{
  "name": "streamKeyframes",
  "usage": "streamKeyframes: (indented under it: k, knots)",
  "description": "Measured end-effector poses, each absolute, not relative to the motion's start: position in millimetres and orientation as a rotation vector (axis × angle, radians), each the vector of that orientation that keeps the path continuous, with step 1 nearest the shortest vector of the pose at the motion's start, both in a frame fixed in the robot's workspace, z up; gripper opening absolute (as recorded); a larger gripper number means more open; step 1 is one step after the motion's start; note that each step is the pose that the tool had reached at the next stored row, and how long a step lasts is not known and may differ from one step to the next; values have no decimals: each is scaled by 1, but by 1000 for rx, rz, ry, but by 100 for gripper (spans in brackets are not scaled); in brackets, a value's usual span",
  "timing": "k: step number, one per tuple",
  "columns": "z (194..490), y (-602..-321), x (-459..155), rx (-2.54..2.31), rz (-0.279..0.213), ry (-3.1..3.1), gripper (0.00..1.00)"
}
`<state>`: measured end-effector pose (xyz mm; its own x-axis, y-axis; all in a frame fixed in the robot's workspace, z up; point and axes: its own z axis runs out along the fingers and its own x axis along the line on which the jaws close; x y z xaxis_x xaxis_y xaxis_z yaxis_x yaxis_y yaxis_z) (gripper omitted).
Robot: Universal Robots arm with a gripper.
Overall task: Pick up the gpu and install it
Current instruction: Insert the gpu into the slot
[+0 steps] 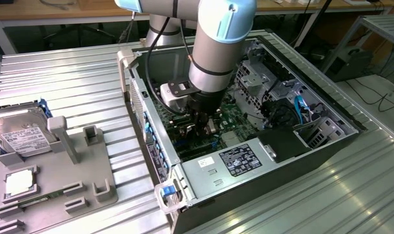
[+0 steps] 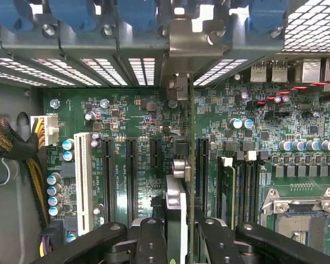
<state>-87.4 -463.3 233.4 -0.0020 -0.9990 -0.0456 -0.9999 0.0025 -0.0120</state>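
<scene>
The gpu stands on edge between the fingers of the end effector, which are clamped on it from either side; in the wrist view the card is seen edge-on as a thin line running away from the fingers toward the rear wall of the computer case, its silver bracket at the far end against the row of slot openings. Its long axis lies parallel to the black expansion slots on the motherboard, so the relation that matters is straight down: the card's lower edge against the slot beneath it; whether that edge is fully seated I cannot tell, since the card hides its own slot.

In the exterior view the arm reaches down into the open case and the end effector sits over the board near the middle; the card hangs at its six o'clock, directly under the wrist, with no sideways offset to be seen. On the desk at about nine o'clock from the case lies a grey fixture tray carrying a hard drive, well apart from the work.
</scene>
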Motion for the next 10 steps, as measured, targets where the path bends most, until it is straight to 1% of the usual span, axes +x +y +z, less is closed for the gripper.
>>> streamKeyframes:
  k: [10]
  knots:
    - [233, -463, -87, -2189, 37, 2194, 29]
